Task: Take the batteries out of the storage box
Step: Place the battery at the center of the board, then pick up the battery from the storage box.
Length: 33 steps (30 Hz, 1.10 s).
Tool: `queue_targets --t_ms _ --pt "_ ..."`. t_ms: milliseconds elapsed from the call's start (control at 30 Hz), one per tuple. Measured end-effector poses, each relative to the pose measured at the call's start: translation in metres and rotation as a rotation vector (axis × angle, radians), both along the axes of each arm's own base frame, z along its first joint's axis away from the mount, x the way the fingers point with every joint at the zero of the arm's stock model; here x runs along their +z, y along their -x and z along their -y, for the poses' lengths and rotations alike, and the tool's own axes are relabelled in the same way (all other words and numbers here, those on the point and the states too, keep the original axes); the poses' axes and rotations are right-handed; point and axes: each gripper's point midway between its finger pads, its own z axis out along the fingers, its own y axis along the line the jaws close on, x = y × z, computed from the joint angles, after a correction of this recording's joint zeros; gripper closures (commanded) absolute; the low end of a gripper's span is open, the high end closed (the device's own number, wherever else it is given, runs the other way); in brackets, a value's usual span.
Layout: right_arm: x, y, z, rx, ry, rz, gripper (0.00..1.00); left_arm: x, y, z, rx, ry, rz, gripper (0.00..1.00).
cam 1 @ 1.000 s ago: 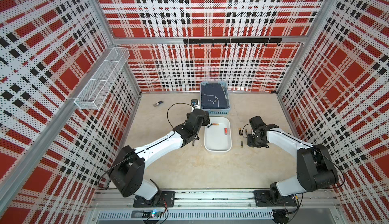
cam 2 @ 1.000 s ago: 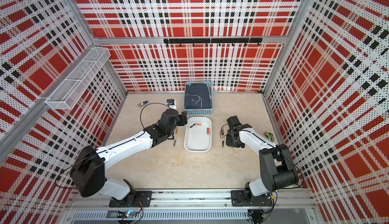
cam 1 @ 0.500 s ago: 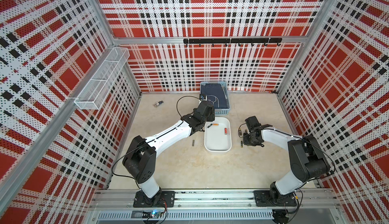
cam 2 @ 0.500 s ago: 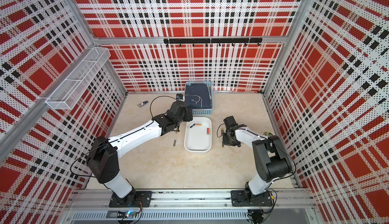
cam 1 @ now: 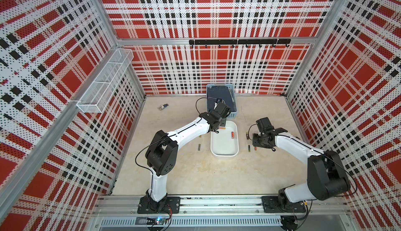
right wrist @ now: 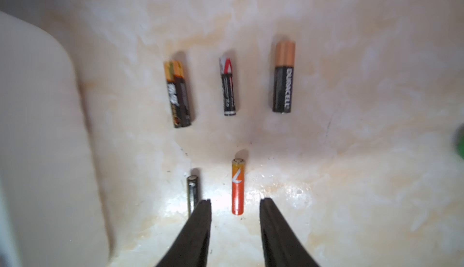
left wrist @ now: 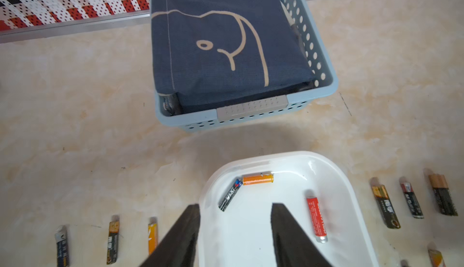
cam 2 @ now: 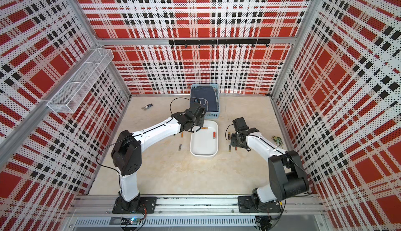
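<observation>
A white storage box (cam 1: 224, 146) sits mid-counter (cam 1: 195, 171), just in front of a light blue basket (left wrist: 324, 60) holding dark cloth (left wrist: 213, 65). Three batteries lie inside the box: an orange battery (left wrist: 257, 179) touching a black battery (left wrist: 229, 195) at the far end, and a red battery (left wrist: 316, 218) apart from them. The left fingers (left wrist: 187, 228) hover over the box's far corner, moderately wide and empty. The right fingers (right wrist: 198, 228) hang low over the counter beside the box, parted and holding nothing, with an orange-red battery (right wrist: 237, 188) lying loose just ahead of the gap. More batteries lie in rows on the counter on both sides of the box.
</observation>
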Motion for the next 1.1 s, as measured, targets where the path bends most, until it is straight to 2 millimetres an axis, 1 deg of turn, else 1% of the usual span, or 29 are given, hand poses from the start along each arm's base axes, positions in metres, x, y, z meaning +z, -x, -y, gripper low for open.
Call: queue_targets --t_ms 67,133,167,200,233,300,400,467,567,667,767,867,967,1033,1100 --pt "0.033 -0.004 0.0 0.0 -0.033 0.133 0.55 -0.004 -0.004 0.01 -0.019 -0.024 -0.013 0.54" --pt "0.058 -0.003 0.001 -0.001 -0.062 0.251 0.54 -0.01 -0.008 0.021 -0.037 -0.048 -0.028 0.54" --pt "0.065 0.0 0.002 -0.001 -0.074 0.298 0.54 -0.015 -0.009 0.025 -0.046 -0.064 -0.039 0.54" --pt "0.067 0.003 0.003 -0.001 -0.081 0.328 0.54 -0.02 -0.01 0.028 -0.052 -0.079 -0.052 0.54" --pt "0.067 0.008 0.005 -0.001 -0.086 0.352 0.54 -0.026 -0.011 0.032 -0.061 -0.099 -0.066 0.54" --pt "0.06 0.017 0.008 0.0 -0.091 0.378 0.54 -0.04 -0.01 0.036 -0.073 -0.135 -0.097 0.54" --pt "0.048 0.033 0.012 0.009 -0.1 0.424 0.53 -0.06 -0.006 0.035 -0.09 -0.194 -0.149 0.54" --pt "0.044 0.041 0.014 0.015 -0.108 0.466 0.52 -0.071 -0.003 0.032 -0.094 -0.23 -0.18 0.53" --pt "0.046 0.047 0.013 0.029 -0.134 0.533 0.52 -0.083 -0.001 0.023 -0.092 -0.277 -0.212 0.51" --pt "0.048 0.051 0.009 0.052 -0.173 0.597 0.52 -0.092 -0.001 0.015 -0.091 -0.318 -0.229 0.51" --pt "0.044 0.057 0.009 0.061 -0.189 0.63 0.51 -0.103 -0.004 0.01 -0.091 -0.351 -0.244 0.51" --pt "0.05 0.062 0.009 0.068 -0.206 0.687 0.49 -0.114 -0.005 0.008 -0.094 -0.373 -0.258 0.5" --pt "0.064 0.066 0.011 0.067 -0.221 0.757 0.48 -0.125 -0.007 0.005 -0.092 -0.389 -0.274 0.5" --pt "0.073 0.066 0.011 0.065 -0.229 0.796 0.48 -0.127 -0.007 0.004 -0.089 -0.395 -0.274 0.5" --pt "0.077 0.067 0.012 0.064 -0.232 0.817 0.48 -0.126 -0.008 0.005 -0.088 -0.391 -0.272 0.5"
